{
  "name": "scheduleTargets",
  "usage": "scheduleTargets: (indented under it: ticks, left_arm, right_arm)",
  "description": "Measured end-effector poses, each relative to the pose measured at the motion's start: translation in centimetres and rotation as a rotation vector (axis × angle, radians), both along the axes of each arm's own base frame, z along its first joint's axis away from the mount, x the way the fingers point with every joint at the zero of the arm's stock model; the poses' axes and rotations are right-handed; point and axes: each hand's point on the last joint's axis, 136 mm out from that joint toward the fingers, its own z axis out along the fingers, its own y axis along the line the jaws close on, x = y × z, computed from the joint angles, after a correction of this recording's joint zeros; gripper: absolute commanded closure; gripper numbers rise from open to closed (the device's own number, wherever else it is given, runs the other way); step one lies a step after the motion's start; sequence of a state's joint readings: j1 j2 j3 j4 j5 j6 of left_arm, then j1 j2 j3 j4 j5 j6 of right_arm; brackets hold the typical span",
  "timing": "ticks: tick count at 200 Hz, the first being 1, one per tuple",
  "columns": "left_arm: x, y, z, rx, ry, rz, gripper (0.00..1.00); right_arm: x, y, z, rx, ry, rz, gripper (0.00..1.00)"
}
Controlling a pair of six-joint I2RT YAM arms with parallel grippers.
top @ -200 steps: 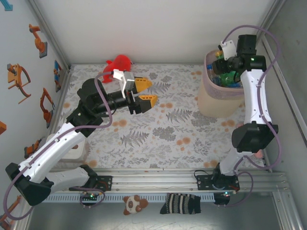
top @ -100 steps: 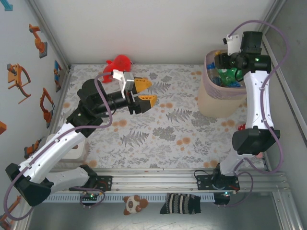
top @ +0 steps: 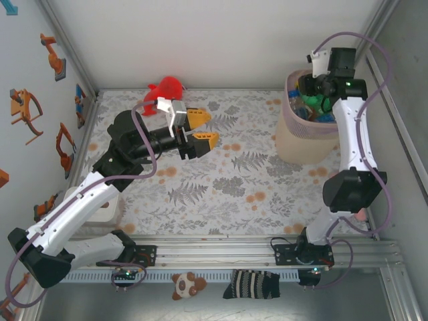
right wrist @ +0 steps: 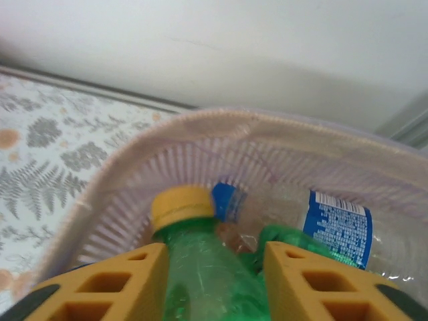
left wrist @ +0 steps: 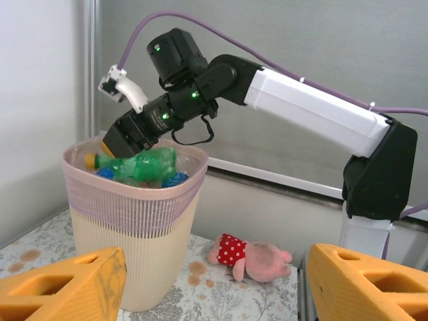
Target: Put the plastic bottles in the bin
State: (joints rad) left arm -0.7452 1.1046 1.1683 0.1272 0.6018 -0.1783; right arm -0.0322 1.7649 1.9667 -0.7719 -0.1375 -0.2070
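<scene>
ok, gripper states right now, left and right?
Left gripper: open, empty.
Right gripper: fingers either side of a green bottle at the top of the bin; gripped or not, cannot tell.

The top external camera sat high above and behind the arm bases (top: 134,257), looking down over the whole worktop (top: 221,174), with the bin (top: 294,144) at its far right. The left wrist camera rode high, facing level past the left end effector (left wrist: 214,287) toward the bin (left wrist: 134,241) and right arm (left wrist: 314,100). The right wrist camera peered from very near, past the right end effector (right wrist: 214,267), into the bin (right wrist: 221,120). All three views shared the bin.
</scene>
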Motion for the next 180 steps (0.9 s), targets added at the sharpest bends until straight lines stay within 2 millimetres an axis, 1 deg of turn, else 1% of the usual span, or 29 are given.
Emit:
scheduleTargets:
  ticks: [19, 27, 63, 82, 97, 116, 138, 160, 180]
  left_arm:
    - [0.0, 0.0, -0.1, 0.001, 0.001, 0.001, 0.29]
    - [0.0, 0.0, -0.1, 0.002, 0.002, 0.0, 0.29]
    - [0.0, 0.0, -0.4, 0.005, 0.006, 0.001, 0.29]
    - [0.0, 0.0, -0.4, 0.005, 0.006, 0.0, 0.29]
    - [0.0, 0.1, -0.4, 0.002, 0.005, 0.001, 0.29]
    - [0.0, 0.1, -0.3, -0.002, 0.005, 0.001, 0.29]
    - [0.1, 0.2, -0.4, -0.005, 0.007, 0.005, 0.29]
    - [0.1, 0.2, -0.7, -0.003, 0.015, 0.006, 0.29]
    - [0.2, 0.2, -0.9, -0.005, 0.018, 0.005, 0.29]
  right_arm:
    - [0.7, -0.9, -2.6, -0.02, 0.062, -0.032, 0.48]
    - [1.2, -1.0, -2.9, -0.026, 0.059, -0.034, 0.47]
    - [1.3, -0.9, -2.0, -0.017, 0.047, -0.04, 0.4]
    - [0.7, -0.9, -1.5, -0.003, 0.051, -0.049, 0.37]
    - [0.0, -1.1, -0.7, 0.008, 0.043, -0.068, 0.36]
    - [-1.3, -1.4, 1.5, 0.024, 0.006, -0.109, 0.36]
    - [-4.3, -2.3, 4.6, 0.058, -0.059, -0.178, 0.36]
    - [-8.1, -4.5, 7.1, 0.124, -0.112, -0.286, 0.35]
    - [-11.0, -6.9, 7.7, 0.204, -0.133, -0.399, 0.32]
